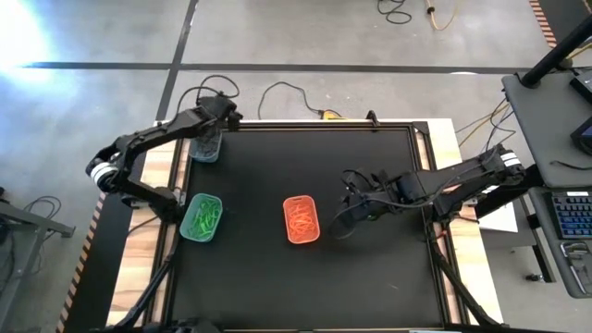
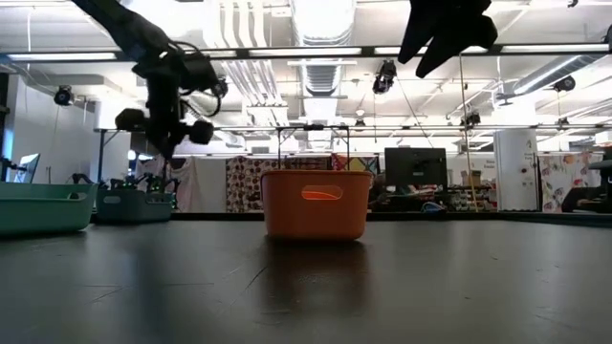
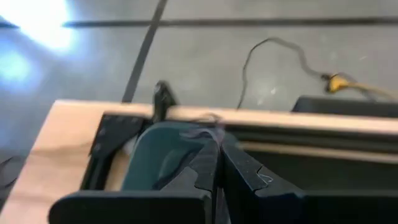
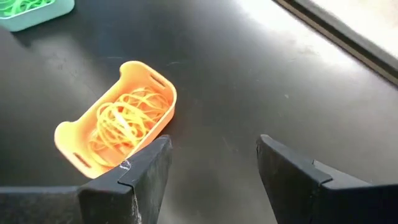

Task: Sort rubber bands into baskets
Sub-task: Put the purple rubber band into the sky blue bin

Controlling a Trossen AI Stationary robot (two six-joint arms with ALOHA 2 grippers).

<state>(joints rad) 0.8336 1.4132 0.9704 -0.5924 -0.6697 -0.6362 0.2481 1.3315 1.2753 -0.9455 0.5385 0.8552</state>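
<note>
- Right pincer [image 4: 211, 180] I hold spread, empty, beside the orange basket [image 1: 301, 219] of orange rubber bands [image 4: 127, 121]
- Left pincer [image 1: 215, 123], pressed together, hangs over the dark basket [image 1: 205, 148]
- Green bands [image 1: 203, 217] fill the teal basket [image 1: 188, 231]; counter [image 1: 370, 268] looks bare, sorting nearly done

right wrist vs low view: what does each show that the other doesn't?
Only the right wrist view: orange rubber bands piled inside the orange basket and green bands in the light teal basket.
Only the low view: the dark grey-teal basket under the left gripper, plus the room behind.
Both: the orange basket and the light teal basket on the black table.
</note>
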